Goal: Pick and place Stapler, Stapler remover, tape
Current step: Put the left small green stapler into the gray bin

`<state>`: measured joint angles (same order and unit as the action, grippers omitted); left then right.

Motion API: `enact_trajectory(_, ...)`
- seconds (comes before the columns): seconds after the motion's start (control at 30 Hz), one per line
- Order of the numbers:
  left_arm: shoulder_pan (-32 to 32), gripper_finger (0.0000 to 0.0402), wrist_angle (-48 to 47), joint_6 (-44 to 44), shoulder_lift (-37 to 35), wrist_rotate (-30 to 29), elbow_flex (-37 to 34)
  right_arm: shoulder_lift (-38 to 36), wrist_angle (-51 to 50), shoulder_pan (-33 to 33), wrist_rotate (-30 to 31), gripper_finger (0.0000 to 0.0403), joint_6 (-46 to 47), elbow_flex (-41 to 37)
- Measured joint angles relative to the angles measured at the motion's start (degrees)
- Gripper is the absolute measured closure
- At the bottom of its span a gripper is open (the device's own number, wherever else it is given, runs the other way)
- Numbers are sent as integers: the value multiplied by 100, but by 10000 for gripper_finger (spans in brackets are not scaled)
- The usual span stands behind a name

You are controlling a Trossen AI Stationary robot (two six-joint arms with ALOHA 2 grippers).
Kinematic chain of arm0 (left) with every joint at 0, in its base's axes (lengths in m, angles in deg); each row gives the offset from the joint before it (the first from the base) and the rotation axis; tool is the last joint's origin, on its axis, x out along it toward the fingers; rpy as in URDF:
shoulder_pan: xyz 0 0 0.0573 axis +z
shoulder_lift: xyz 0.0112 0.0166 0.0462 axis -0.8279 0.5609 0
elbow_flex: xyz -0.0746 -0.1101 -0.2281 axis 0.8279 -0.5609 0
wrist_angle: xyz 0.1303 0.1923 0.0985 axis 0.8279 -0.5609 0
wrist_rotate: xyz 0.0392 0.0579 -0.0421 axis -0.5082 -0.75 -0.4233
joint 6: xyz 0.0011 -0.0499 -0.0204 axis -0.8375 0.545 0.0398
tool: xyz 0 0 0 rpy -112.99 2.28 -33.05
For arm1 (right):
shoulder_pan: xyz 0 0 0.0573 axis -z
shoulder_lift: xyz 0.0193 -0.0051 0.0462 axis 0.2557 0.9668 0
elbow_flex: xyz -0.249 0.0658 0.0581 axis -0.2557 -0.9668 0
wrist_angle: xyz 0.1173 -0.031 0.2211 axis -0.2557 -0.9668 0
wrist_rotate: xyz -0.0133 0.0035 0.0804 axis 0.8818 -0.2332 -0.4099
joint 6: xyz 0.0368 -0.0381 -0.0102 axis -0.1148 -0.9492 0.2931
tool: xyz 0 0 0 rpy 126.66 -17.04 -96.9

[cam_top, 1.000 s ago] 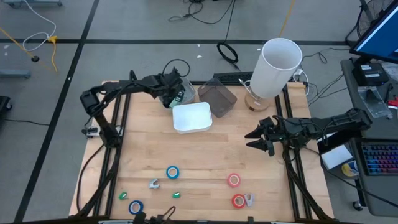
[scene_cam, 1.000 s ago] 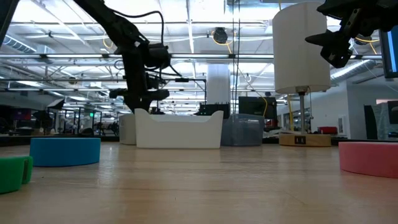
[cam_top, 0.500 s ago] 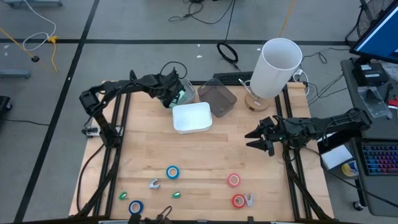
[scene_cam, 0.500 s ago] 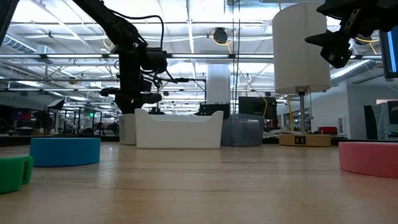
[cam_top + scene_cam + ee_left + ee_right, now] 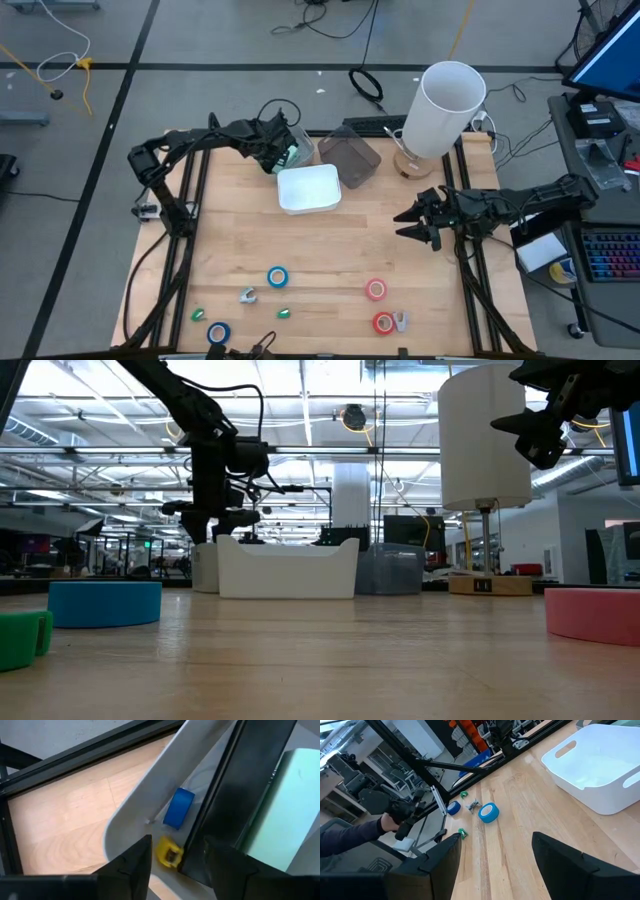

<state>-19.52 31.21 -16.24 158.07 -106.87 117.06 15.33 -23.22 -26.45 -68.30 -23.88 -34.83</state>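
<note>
1. Tape: one blue roll (image 5: 178,808) lies in the clear tub (image 5: 142,795) just past the left claw (image 5: 177,842). It stands on edge and leans on the tub's sloped wall, its hole facing sideways.
2. The left claw's fingers (image 5: 127,867) are spread apart and grasp nothing. A yellow lump (image 5: 169,851) lies in the tub below the gap between them.
3. From above, the left claw (image 5: 278,152) hangs over that tub at the table's back, just beside the white bin (image 5: 308,188). A smoky see-through box (image 5: 350,158) is next to the bin, on the side away from the tub.
4. The right claw (image 5: 495,865) is released and wide, with nothing in it. It hovers over bare wood at the table's right (image 5: 418,222), well apart from every roll.
5. Four more rolls lie flat at the front, holes up, so none has a long axis.
   - One blue roll (image 5: 277,277) is near the middle and another blue roll (image 5: 218,333) is at the front edge.
   - The two red rolls (image 5: 376,290) (image 5: 383,322) are near each other on the right.
6. Small things lie among the rolls.
   - A little metal piece (image 5: 247,295) is beside the middle blue roll and another (image 5: 400,320) touches the front red roll.
   - Two green lumps (image 5: 197,315) (image 5: 283,313) lie nearby.
7. The rolls are smooth rings with pale cores. The bin is glossy white plastic with rounded corners and slot handles. The table (image 5: 340,250) is pale wood planks.
8. A tall white cylinder lamp (image 5: 445,105) on a wooden base stands at the back right.
9. Beyond the table, a person's hand (image 5: 385,822) grips a dark handle.
</note>
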Motion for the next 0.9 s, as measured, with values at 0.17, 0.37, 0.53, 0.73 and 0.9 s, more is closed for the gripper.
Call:
enact_trajectory(0.17, -19, 223, -66, -19, -149, 557, 246, -2, 1, 0, -2, 165, -2, 0)
enact_trajectory(0.37, -579, 222, -614, -431, -749, 1848, 537, 0, 0, 2, -4, 165, -4, 0)
enact_trajectory(0.53, -1713, 222, -2071, -456, -1358, 2291, 537, -2, 0, 1, -7, 165, -99, 0)
enact_trajectory(0.73, -3452, 222, -3822, 537, -1726, 2250, 535, -2, 0, 1, -7, 165, -188, 0)
enact_trajectory(0.9, -4787, 222, -4107, 1613, -1788, 2235, 489, 0, -1, 2, -7, 165, -140, 0)
